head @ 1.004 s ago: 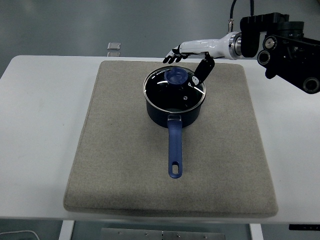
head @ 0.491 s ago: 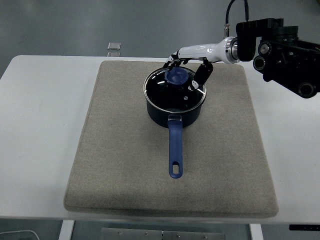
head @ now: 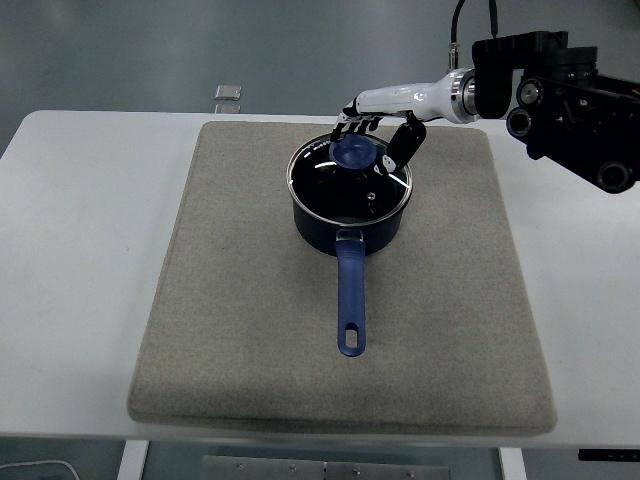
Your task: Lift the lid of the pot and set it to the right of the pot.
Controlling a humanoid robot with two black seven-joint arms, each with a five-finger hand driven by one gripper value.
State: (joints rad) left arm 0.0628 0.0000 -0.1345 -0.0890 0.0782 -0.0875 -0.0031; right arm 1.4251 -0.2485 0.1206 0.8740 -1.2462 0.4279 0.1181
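No readable text, label, brand, number or sign appears anywhere in the head view; the dark blue pot, its glass lid, the grey mat and the robot's right arm all show plain, unmarked surfaces at this size

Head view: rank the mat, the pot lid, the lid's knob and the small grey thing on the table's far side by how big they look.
1. Mat
2. Pot lid
3. Knob
4. Small grey object
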